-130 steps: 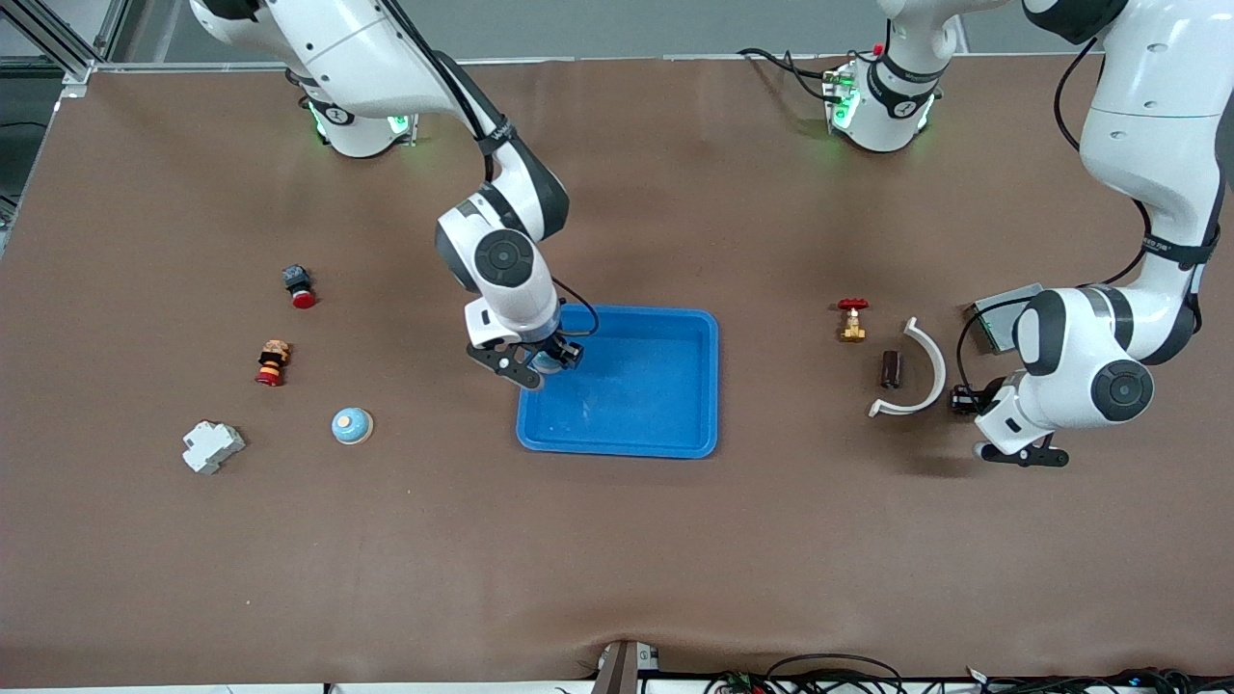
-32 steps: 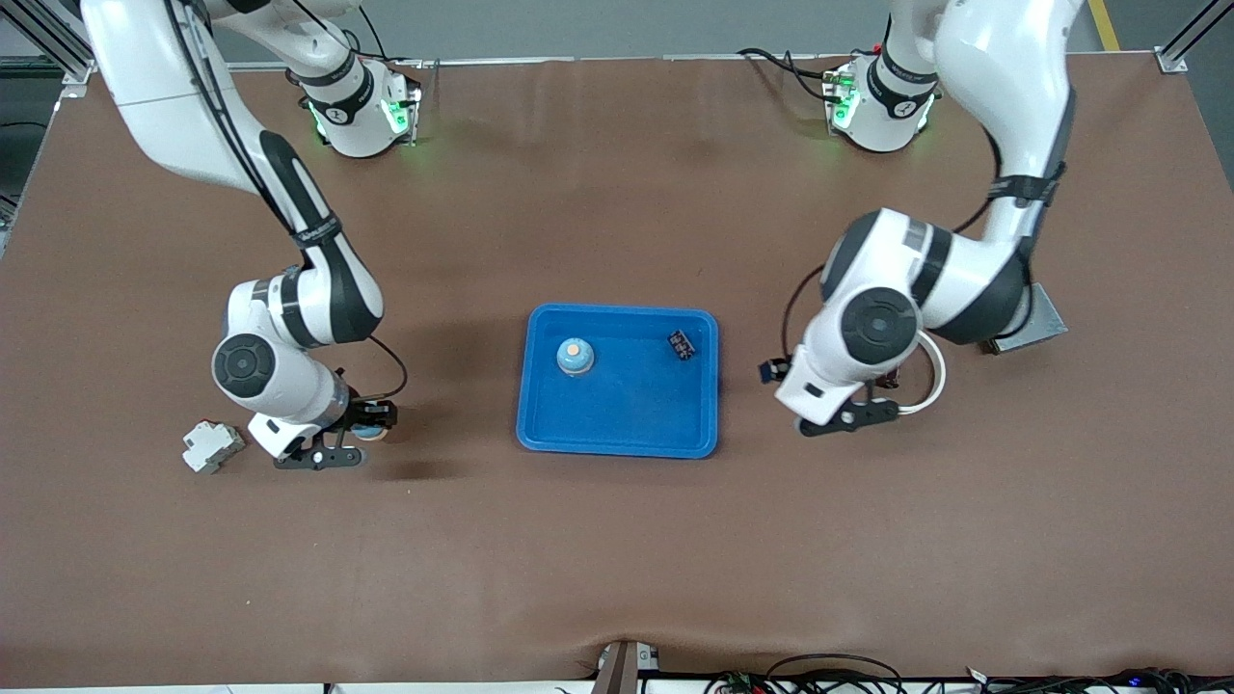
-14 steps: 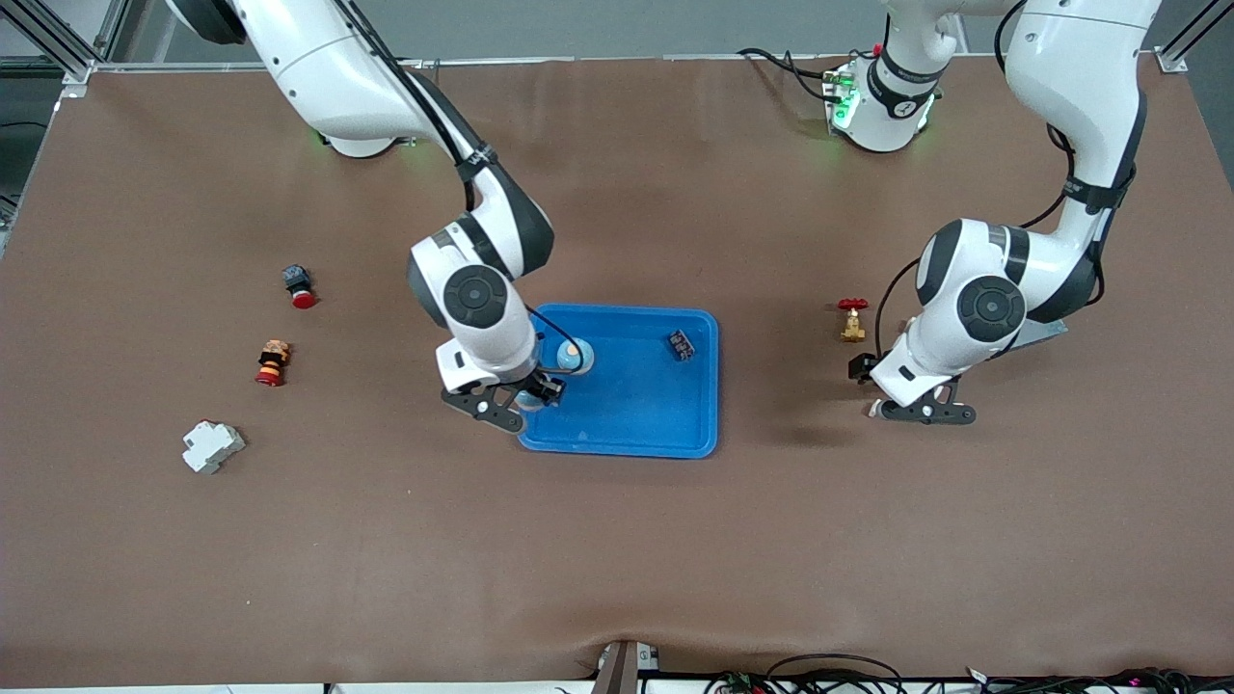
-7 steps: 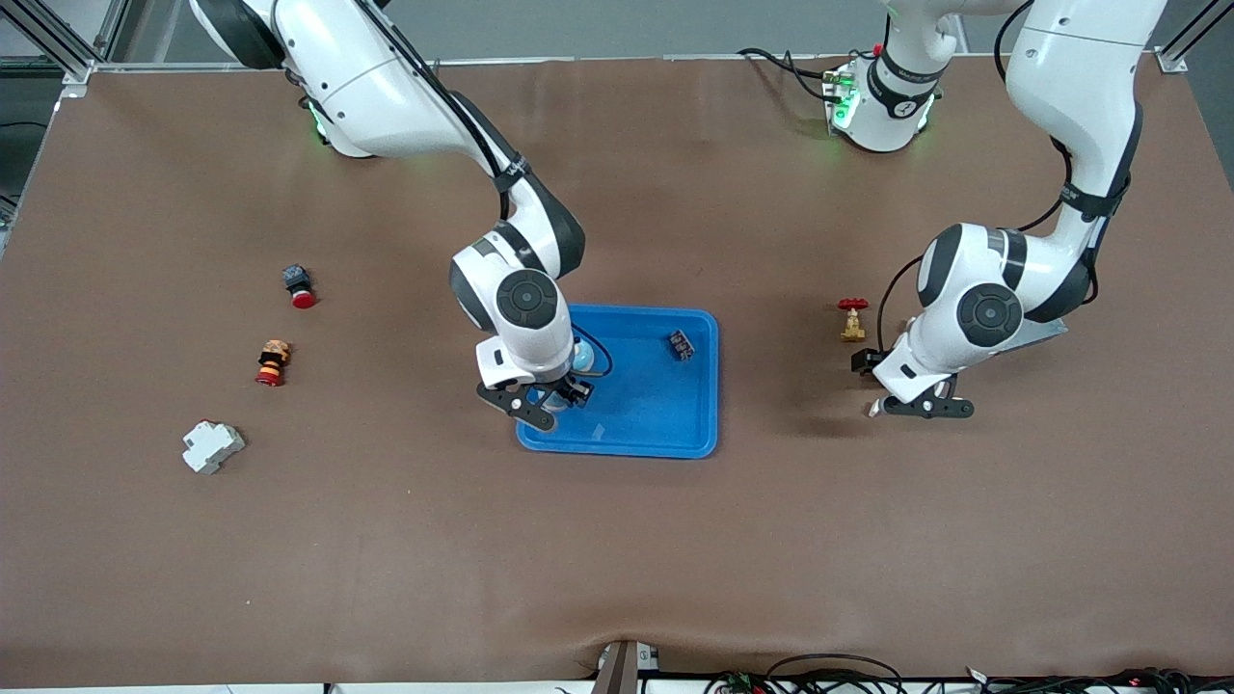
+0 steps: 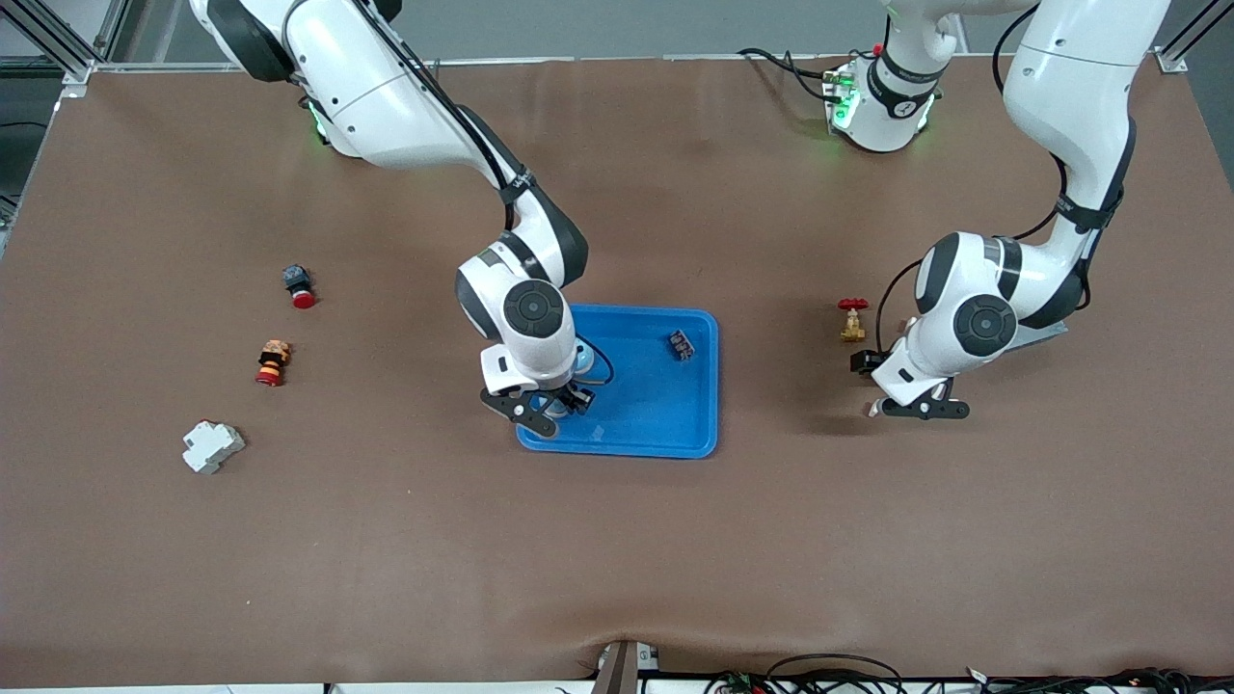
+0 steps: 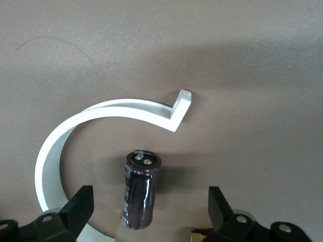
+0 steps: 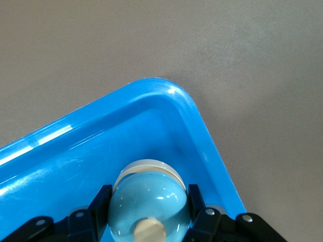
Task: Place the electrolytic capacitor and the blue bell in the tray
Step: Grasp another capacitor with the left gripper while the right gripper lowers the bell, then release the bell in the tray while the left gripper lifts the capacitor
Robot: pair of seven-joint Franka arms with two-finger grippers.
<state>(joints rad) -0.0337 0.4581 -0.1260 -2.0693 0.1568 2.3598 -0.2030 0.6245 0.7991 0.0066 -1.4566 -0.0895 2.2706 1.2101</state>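
My right gripper (image 5: 543,412) is shut on a light-blue bell (image 7: 149,201) with a tan knob and holds it just inside a corner of the blue tray (image 5: 665,424), whose rim shows in the right wrist view (image 7: 169,98). Another blue bell (image 5: 582,359) and a small dark component (image 5: 682,344) lie in the tray. My left gripper (image 5: 918,408) is open over the dark brown capacitor (image 6: 141,190), which lies on the table between its fingers (image 6: 81,201). The left arm hides the capacitor in the front view.
A white curved strip (image 6: 101,118) lies around the capacitor. A red-handled brass valve (image 5: 852,320) and a grey plate (image 5: 1049,332) are near the left arm. A red-capped button (image 5: 298,285), a striped red piece (image 5: 271,362) and a white block (image 5: 212,446) lie toward the right arm's end.
My right gripper has carried the bell from the table to over the tray's corner. My left gripper has moved and opened over the capacitor.
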